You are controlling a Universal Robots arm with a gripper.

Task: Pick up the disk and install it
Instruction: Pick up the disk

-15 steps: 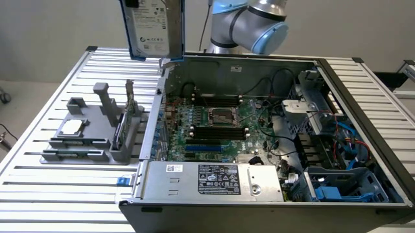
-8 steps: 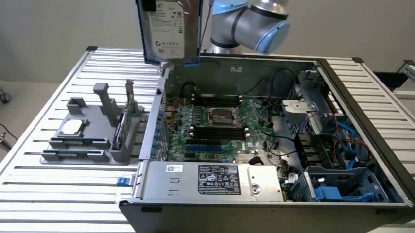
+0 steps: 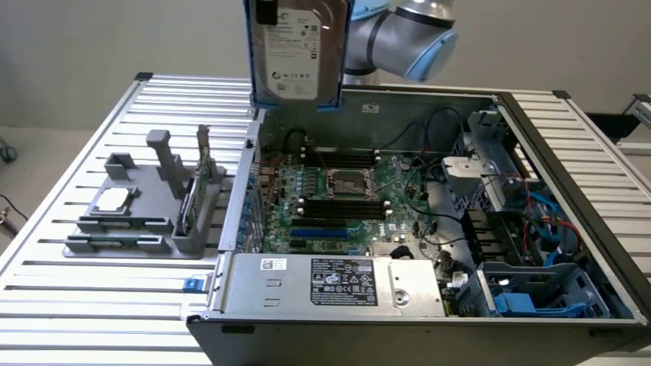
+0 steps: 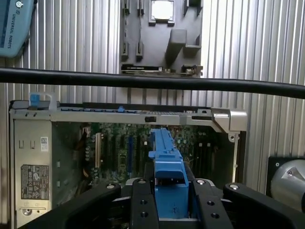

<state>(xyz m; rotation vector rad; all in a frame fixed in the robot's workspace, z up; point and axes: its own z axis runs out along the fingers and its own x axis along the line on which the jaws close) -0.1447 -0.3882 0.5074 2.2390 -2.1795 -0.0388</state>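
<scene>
Looking along the wrist view, we see the end effector (image 4: pixel 170 195) clamped on the disk (image 4: pixel 166 152), with a black finger (image 4: pixel 143 202) pressed against each side of the blue rail (image 4: pixel 167 179) on its edge. In the exterior view the disk (image 3: pixel 295 49) hangs upright in the air, its white label facing the camera and blue rails down its sides. It sits above the back corner of the open computer case (image 3: pixel 569 191) on the exterior view's left, lifted clear of the desk (image 3: pixel 61 305). The robot arm (image 3: pixel 417 38) stands just behind it. Inside the case we can make out the green motherboard (image 3: pixel 346 198) and, along the near wall, the silver power supply (image 3: pixel 325 282). On the slatted desk at the exterior view's left stands a grey holder (image 3: pixel 133 229), carrying a square processor chip (image 3: pixel 112 200) and a memory stick (image 3: pixel 188 202) set on edge. A black cable (image 4: pixel 143 81) runs across the wrist view between the holder and the case.
</scene>
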